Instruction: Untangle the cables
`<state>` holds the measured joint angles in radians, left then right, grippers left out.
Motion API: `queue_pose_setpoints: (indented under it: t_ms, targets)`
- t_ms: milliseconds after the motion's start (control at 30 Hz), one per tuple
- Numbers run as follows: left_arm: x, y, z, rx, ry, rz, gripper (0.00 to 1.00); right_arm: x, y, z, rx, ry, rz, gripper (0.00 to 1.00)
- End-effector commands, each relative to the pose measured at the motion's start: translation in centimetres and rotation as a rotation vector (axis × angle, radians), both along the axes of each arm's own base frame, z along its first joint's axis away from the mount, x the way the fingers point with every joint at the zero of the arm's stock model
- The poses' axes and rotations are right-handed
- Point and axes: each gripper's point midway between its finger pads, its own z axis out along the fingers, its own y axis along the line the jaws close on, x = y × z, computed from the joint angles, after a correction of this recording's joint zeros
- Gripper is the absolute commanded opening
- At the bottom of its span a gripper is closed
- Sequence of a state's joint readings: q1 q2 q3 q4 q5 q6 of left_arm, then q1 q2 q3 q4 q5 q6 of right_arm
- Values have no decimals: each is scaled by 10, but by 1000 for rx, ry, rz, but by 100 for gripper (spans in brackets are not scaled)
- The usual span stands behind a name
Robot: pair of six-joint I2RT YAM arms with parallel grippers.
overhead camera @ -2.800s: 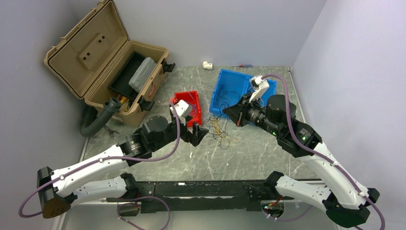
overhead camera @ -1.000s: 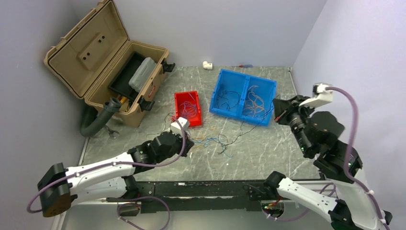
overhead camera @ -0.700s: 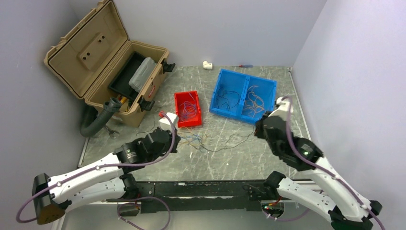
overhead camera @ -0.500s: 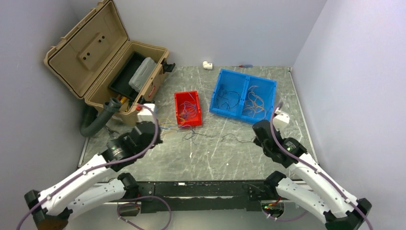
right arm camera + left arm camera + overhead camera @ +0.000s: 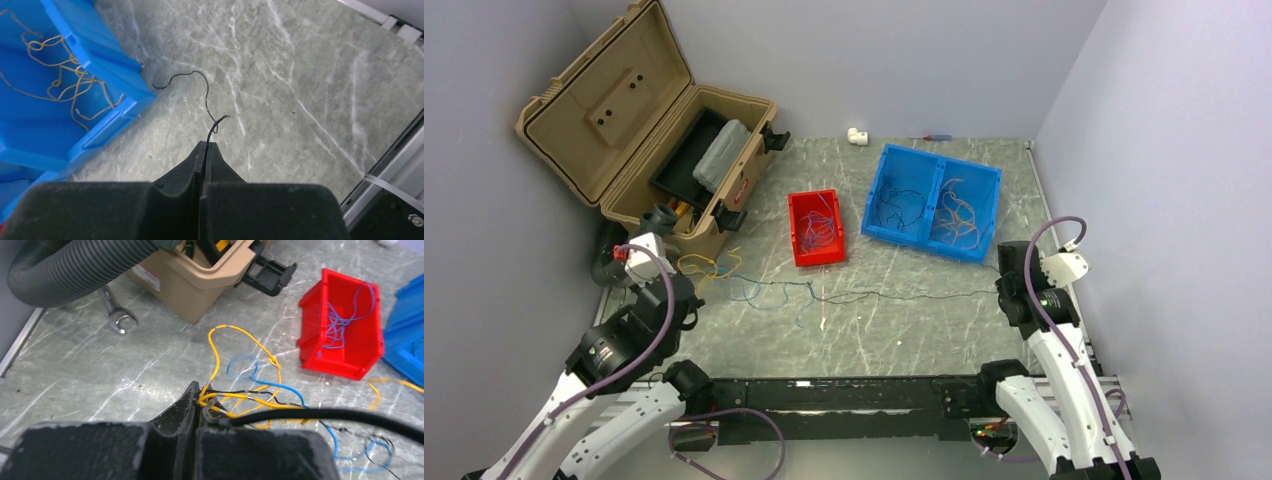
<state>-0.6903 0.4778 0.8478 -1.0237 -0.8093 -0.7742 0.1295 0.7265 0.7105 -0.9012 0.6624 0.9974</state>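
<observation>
We see the toolbox far left, the small bin to its right, the divided bin further right, and cables stretched across the table before them.

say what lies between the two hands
The cables, strung in a line: yellow and blue by the left hand, black toward the right hand, in the top view.

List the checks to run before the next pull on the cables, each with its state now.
1. Left hand shut on the yellow cable: ok.
2. Right hand shut on the black cable: ok.
3. Black cable free of the others: not ok; the yellow cable and blue cable are knotted together by the left hand.
4. Black cable clear of the blue bin corner: cannot tell.
5. Red bin apart from the clamped bundle: ok.
</observation>
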Motion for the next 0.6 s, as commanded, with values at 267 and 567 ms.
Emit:
queue_pose_setpoints:
  t_ms: [267,567]
  targets:
    - [15,-89,49,-52,-226,-535,0,37,117,26,131,-182,861,72]
    - [7,-115,81,-47,-282,-712,0,10,230,51,281,-353,1510,92]
